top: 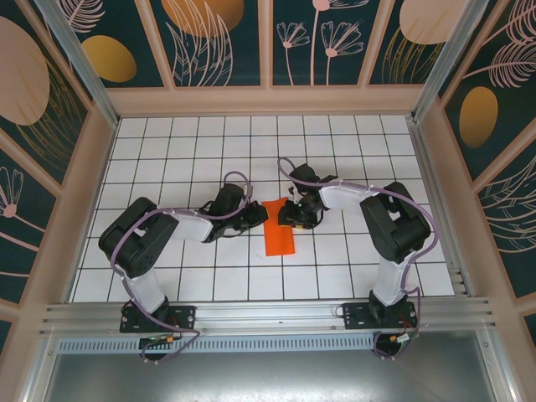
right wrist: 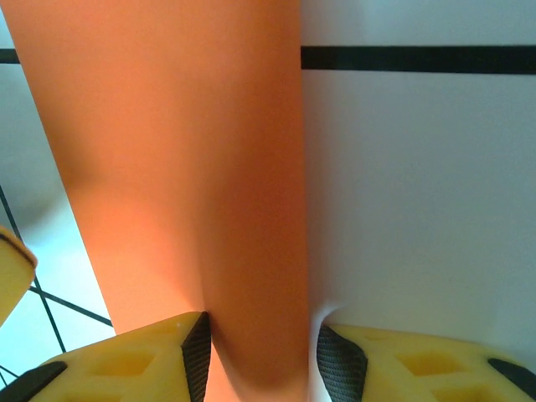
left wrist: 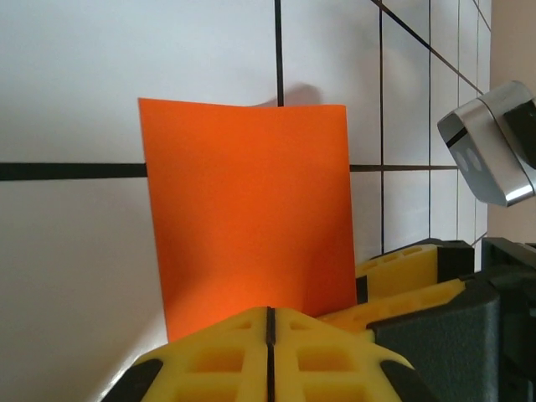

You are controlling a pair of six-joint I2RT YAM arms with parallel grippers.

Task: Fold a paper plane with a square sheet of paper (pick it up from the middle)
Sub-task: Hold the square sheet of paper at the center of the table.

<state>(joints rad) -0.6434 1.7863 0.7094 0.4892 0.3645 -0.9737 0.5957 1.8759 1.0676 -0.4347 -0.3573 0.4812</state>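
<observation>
The sheet of paper [top: 279, 236] lies near the middle of the white tiled table [top: 184, 151], between the two arms, and from above it reads as an upright oblong, not a square, which suggests it is already doubled over once. The left gripper [left wrist: 268, 339] has its yellow fingers pressed together with only a thin seam between them, and they hover over the near edge of the sheet without pinching it. My guess is that this gripper will pin one side while the other arm works the crease. The right gripper [right wrist: 260, 364] stands with its jaws apart and the paper rising between the black ribbed pads [right wrist: 198, 352]. The sheet fills the gap, but whether the pads squeeze it or merely frame it I cannot tell. Seen from that wrist, the paper bows into a soft ridge, shaded down its middle, which fits a fold being gathered and not yet pressed flat. The paper is thin, matte and bright orange, with crisp straight edges and no markings (the far edge in the left wrist view casts a small shadow, so it probably sits slightly off the tiles). The table is smooth and glossy with dark grid lines. The fingers are moulded yellow plastic with hollow pockets.
</observation>
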